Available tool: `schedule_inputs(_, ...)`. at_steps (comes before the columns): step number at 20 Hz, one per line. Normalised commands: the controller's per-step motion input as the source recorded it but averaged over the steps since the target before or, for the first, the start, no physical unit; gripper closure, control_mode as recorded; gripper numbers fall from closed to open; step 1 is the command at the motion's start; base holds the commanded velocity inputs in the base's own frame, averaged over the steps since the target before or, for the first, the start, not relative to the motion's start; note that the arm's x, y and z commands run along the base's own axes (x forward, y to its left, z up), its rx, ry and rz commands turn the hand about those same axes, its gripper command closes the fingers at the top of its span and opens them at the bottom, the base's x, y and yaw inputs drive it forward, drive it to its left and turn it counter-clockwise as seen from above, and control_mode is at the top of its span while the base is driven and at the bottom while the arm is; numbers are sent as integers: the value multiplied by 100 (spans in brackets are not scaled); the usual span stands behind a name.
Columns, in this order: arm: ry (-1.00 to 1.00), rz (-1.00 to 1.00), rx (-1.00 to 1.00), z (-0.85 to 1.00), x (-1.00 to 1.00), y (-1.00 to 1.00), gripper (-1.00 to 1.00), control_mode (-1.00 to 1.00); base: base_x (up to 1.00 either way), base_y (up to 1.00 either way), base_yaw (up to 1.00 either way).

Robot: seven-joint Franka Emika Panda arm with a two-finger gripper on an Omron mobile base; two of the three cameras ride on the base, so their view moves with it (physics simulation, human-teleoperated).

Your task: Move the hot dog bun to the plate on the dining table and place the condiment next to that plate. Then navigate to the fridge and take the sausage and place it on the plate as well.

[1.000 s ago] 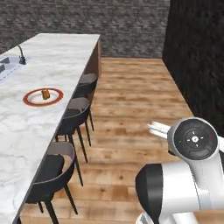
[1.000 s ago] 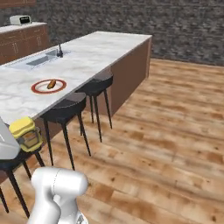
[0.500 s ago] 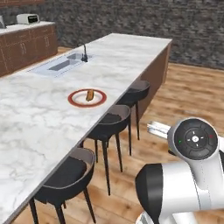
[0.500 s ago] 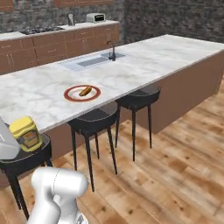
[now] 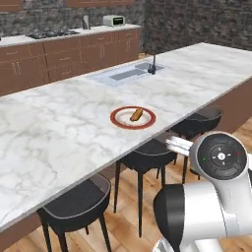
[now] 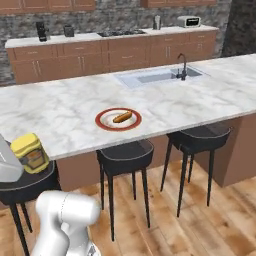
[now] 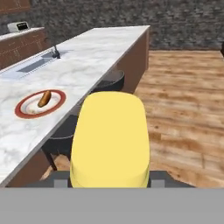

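bun: small elongated orange-tan hot dog bun point(image 5: 136, 114) is lying on the round white plate with the broad red-orange rim point(image 5: 118, 119), tilted across its middle, touching nothing else
plate: sitting on the white grey-veined marble dining table point(image 5: 54, 128), near the long front edge above the stools, well apart from the sink
condiment: small yellow bottle with a darker mustard-yellow cap point(image 6: 31, 152) is hanging in the air off the table's front edge, beside the stools, not on the marble; in the hand view its yellow body point(image 7: 110, 139) is standing big and upright in the middle
gripper: two-finger gripper point(image 7: 109, 180) is clamping the yellow bottle, jaws partly closed against its two sides; fingertips are mostly hidden behind the bottle
arm: white arm with dark joints point(image 5: 216, 172) is rising in front of the table's long edge
stools: black round-seat stools point(image 6: 125, 155) are standing in a row under the front edge, on the wooden plank floor point(image 7: 183, 96)
sink: steel sink with a dark faucet point(image 6: 181, 66) is set in the far side of the table
back counter: brown wooden cabinets point(image 6: 85, 57) are running along the brick wall, a white toaster point(image 6: 188, 21) sitting on top
sausage/fridge: cannot tell where
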Motion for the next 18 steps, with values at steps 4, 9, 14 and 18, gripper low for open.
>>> schedule_inputs(4, 0, 0, 0, 0, 0, 0, 100, 100, 78, -45, 56)
schedule_inputs(9, 0, 0, 0, 0, 0, 0, 100, 100, 96, -37, 56)
schedule_inputs(14, 0, 0, 0, 0, 0, 0, 100, 100, 95, -37, 55)
schedule_inputs(18, 0, 0, 0, 0, 0, 0, 100, 100, 92, -26, 49)
